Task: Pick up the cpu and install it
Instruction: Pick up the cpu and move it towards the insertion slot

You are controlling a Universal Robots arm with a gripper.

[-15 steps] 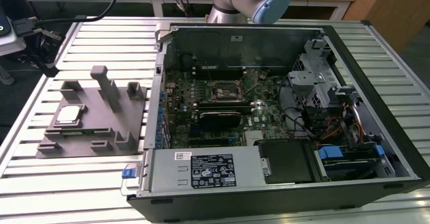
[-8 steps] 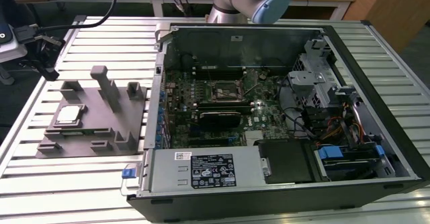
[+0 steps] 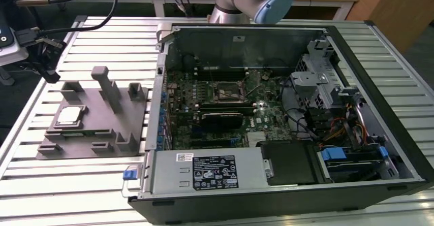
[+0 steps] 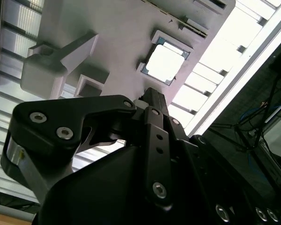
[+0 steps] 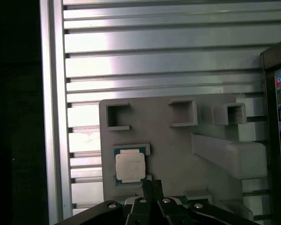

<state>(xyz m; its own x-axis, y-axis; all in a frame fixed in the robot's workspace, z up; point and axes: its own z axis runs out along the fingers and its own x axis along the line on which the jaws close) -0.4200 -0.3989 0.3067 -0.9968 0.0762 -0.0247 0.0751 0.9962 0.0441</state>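
Note:
The cpu (image 3: 69,116) is a small square chip with a shiny silver top. It lies flat in a recess of the grey fixture tray (image 3: 85,147), at the exterior view's left. Both wrist views look down on the cpu (image 5: 129,167) (image 4: 165,63) from well above. My gripper (image 5: 152,188) (image 4: 150,96) hangs over the tray, just to one side of the chip and not touching it. Its two narrow fingertips are pressed together with nothing between them.
An open computer case (image 3: 379,109) lies on the slatted metal table (image 3: 68,195), beside the tray. Its motherboard has an open socket (image 3: 226,90). Upright posts (image 3: 105,86) rise from the tray near the chip. Cables (image 3: 40,33) hang at the exterior view's far left.

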